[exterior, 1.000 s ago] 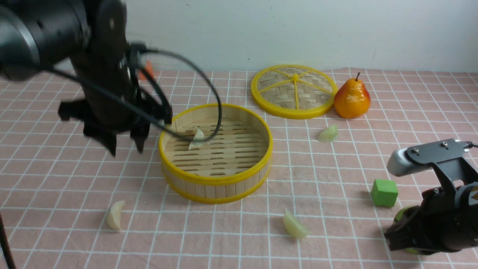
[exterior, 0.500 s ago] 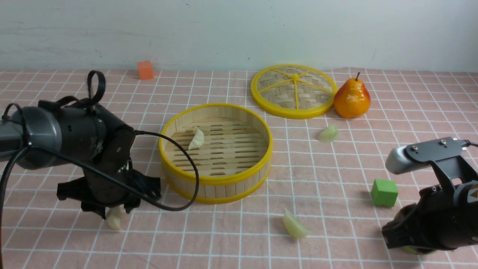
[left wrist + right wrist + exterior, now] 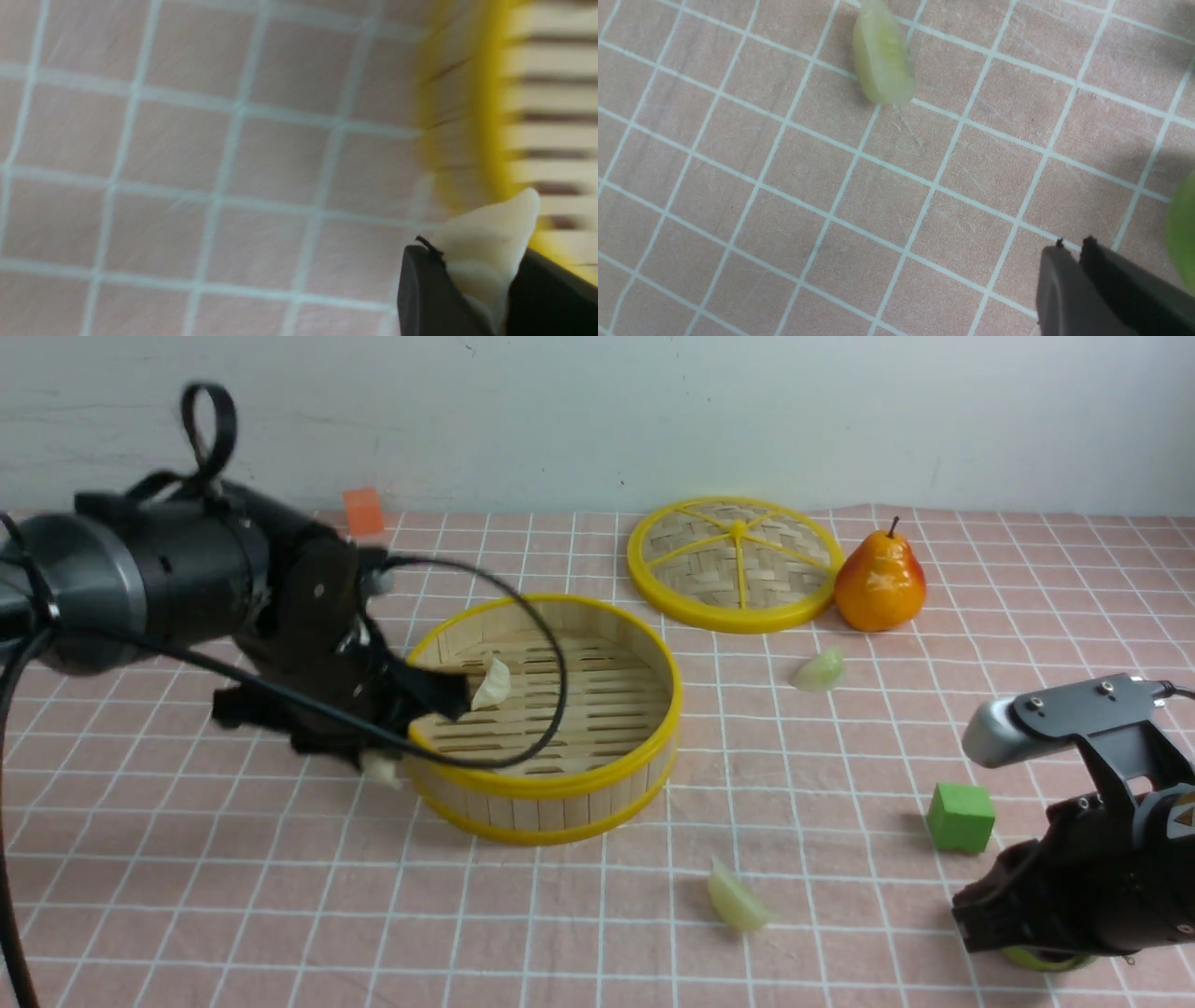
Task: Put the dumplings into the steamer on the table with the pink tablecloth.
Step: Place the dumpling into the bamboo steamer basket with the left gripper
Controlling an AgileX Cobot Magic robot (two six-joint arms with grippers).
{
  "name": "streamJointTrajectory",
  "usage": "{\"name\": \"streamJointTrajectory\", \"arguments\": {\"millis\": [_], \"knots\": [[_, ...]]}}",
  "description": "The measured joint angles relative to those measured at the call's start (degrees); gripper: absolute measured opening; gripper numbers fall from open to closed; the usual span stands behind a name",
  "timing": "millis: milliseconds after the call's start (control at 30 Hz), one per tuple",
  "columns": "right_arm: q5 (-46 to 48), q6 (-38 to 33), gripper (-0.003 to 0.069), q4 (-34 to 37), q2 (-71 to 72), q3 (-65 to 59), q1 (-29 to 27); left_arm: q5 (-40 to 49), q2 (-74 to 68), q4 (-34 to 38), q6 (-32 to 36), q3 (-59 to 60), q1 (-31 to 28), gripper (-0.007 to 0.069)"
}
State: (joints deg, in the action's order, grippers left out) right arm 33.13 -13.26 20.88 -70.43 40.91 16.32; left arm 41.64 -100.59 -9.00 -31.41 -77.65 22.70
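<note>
The bamboo steamer [image 3: 523, 807] stands mid-table on the pink tablecloth [image 3: 840, 775]; one cream dumpling [image 3: 492, 683] lies inside it. My left gripper [image 3: 378, 767] is shut on a cream dumpling [image 3: 383, 770] just outside the steamer's left rim; the left wrist view shows the dumpling [image 3: 486, 242] pinched between the black fingers [image 3: 420, 294] beside the yellow rim [image 3: 490, 116]. A greenish dumpling [image 3: 738, 901] lies in front of the steamer and shows in the right wrist view [image 3: 882, 56]. Another dumpling [image 3: 820, 670] lies near the pear. My right gripper [image 3: 1070, 247] is shut and empty, low at the front right.
The flat woven lid [image 3: 735, 563] and an orange pear [image 3: 879, 583] sit at the back right. A green cube [image 3: 961, 817] stands by my right arm [image 3: 1092, 887]. An orange cube [image 3: 362, 511] is at the back left. A green round object [image 3: 1184, 224] lies beside the right gripper.
My left gripper closed on the front-left dumpling, lifted it and carried it back and right to the steamer's left rim. The right arm has barely moved.
</note>
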Motion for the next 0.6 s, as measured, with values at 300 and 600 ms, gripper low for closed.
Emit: {"name": "streamJointTrajectory", "arguments": {"millis": [300, 600], "knots": [[-0.5, 0.0, 0.0066, 0.1, -0.6, 0.0, 0.0, -1.4, -12.0, -0.3, 6.1, -11.9, 3.9, 0.0185], [2.6, 2.4, 0.0221, -1.1, -5.6, 6.3, 0.0, 4.8, -16.2, -1.3, 7.0, -15.4, 3.9, 0.0379]]}}
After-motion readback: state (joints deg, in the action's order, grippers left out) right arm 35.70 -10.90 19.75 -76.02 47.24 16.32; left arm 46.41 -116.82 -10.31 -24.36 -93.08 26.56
